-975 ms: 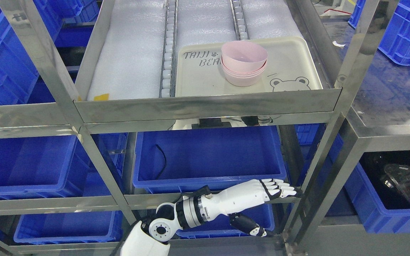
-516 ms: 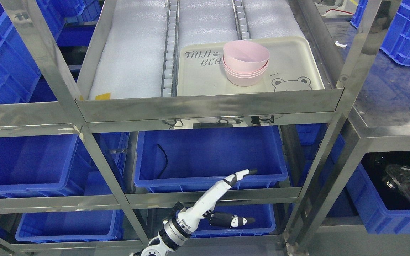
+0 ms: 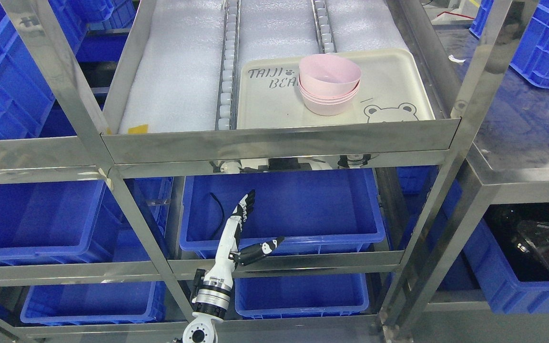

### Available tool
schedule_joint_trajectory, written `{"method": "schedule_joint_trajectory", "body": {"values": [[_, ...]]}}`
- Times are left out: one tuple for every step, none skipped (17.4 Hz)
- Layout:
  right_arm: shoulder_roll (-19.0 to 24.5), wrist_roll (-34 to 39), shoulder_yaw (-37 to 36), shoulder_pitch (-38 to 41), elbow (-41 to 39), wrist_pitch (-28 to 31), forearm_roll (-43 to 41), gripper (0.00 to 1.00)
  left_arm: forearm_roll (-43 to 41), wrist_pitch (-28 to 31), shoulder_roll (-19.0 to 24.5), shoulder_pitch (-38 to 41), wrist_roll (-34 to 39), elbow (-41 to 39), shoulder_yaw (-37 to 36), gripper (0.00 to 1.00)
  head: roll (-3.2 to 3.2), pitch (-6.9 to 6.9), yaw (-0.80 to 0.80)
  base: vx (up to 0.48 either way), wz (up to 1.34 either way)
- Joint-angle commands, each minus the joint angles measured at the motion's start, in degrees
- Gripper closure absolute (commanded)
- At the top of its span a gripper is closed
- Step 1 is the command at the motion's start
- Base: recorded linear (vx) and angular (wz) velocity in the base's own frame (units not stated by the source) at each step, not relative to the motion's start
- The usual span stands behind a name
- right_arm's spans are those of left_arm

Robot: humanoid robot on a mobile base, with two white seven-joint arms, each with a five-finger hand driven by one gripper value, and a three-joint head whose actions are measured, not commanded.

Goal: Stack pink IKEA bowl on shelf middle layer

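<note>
Left robot hand (image 3: 240, 233) rises from the bottom edge, left of middle, fingers (image 3: 247, 202) straight and close together, thumb out to the side, holding nothing. It stands in front of a blue bin (image 3: 303, 209) on the lower level; a black cable (image 3: 217, 216) lies in that bin. Above, on the steel shelf (image 3: 279, 140), a cream tray (image 3: 389, 81) carries the stacked pink bowls (image 3: 329, 90), nested upright near the tray's middle. White foam sheet (image 3: 174, 71) lies left of the tray. Right arm out of view.
</note>
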Motion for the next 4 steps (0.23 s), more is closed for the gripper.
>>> {"method": "schedule_joint_trajectory", "body": {"values": [[-1.0, 0.0, 0.0, 0.3, -1.0, 0.0, 0.0, 0.00, 1.7, 1.4, 1.0, 0.8, 0.7, -4.0, -0.2, 0.00, 0.00, 0.00, 0.00, 0.000, 0.00], [-1.0, 0.0, 0.0, 0.2, -1.0, 0.0, 0.0, 0.00, 1.7, 1.1, 1.0, 1.1, 0.7, -4.3, -0.2, 0.00, 0.00, 0.00, 0.00, 0.000, 0.00], [-1.0, 0.0, 0.0, 0.2, -1.0, 0.0, 0.0, 0.00, 1.7, 1.1, 1.0, 1.7, 0.7, -4.5, -0.2, 0.00, 0.00, 0.00, 0.00, 0.000, 0.00], [-1.0, 0.0, 0.0, 0.2, -1.0, 0.0, 0.0, 0.00, 1.7, 1.0, 1.0, 2.1, 0.7, -4.8, -0.2, 0.00, 0.00, 0.00, 0.00, 0.000, 0.00]]}}
